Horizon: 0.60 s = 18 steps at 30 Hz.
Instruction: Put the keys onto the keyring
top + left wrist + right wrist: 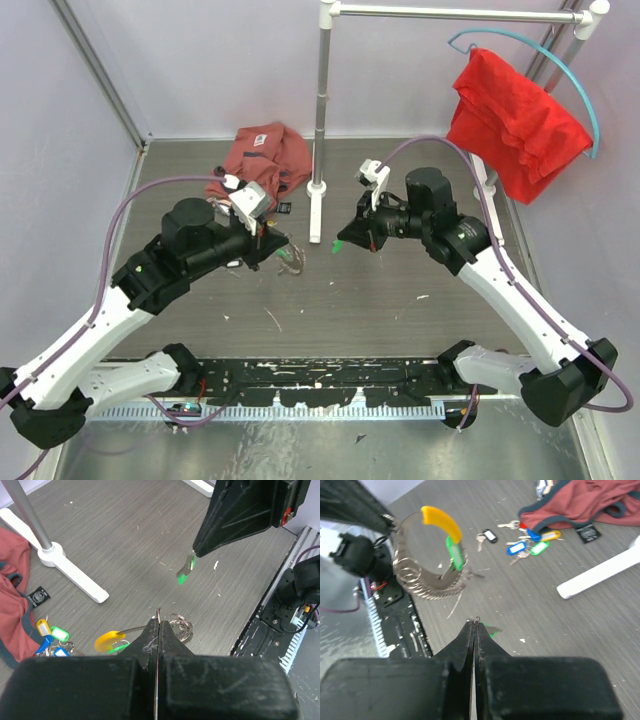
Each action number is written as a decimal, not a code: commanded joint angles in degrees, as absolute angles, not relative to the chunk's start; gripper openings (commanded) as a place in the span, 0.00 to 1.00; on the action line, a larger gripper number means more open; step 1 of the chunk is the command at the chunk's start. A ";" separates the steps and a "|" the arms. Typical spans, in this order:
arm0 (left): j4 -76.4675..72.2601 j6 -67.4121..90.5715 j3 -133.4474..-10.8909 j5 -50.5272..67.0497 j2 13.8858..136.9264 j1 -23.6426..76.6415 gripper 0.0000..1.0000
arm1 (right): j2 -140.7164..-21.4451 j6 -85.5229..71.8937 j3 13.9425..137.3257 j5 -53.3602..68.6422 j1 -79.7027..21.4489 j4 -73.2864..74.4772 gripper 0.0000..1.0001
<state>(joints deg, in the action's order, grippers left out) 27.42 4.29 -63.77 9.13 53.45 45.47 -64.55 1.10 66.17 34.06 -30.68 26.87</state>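
Observation:
My left gripper is shut on the thin wire of the keyring and holds it above the table. The keyring carries a curved yellow tag, one green tag and several silvery wire loops. My right gripper is shut on a key with a green tag, held in the air a short way right of the ring. Loose keys with blue, green, yellow and black tags lie beside the red cloth.
A crumpled red cloth lies at the back left. A white stand with a cross foot rises between the arms. A red garment on a blue hanger hangs at the back right. A black rail runs along the near edge.

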 commanded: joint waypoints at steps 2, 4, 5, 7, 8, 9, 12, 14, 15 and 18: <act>26.17 2.17 -66.72 11.95 51.18 45.56 0.00 | -60.12 4.44 69.01 45.05 -30.87 29.62 0.01; 26.24 1.26 -67.24 12.63 50.93 45.78 0.00 | -59.17 5.33 69.00 46.35 -30.85 29.80 0.01; 26.18 0.07 -67.39 14.57 50.76 45.83 0.00 | -58.76 5.65 69.21 47.67 -30.85 29.85 0.01; 25.05 -0.90 -67.09 16.58 50.26 45.95 0.00 | -58.52 5.67 70.34 50.34 -30.85 29.73 0.01; 23.94 -1.47 -66.69 17.45 49.99 46.02 0.00 | -58.48 5.53 70.88 51.04 -30.85 29.63 0.01; 23.15 -1.94 -66.43 18.11 49.81 46.07 0.00 | -58.50 5.20 71.60 51.65 -30.83 29.64 0.01; 22.39 -4.02 -67.07 21.81 50.28 46.06 0.00 | -58.08 3.83 72.83 53.67 -30.85 28.61 0.01; 21.83 -4.91 -67.80 25.43 50.99 46.15 0.00 | -57.47 2.42 72.83 55.42 -30.85 26.94 0.01; 21.24 -5.32 -68.07 27.23 51.26 46.16 0.00 | -57.09 1.68 72.74 56.39 -30.92 26.10 0.01; 19.40 -7.13 -68.43 30.52 52.19 46.76 0.00 | -56.44 0.05 72.23 59.54 -30.81 24.16 0.01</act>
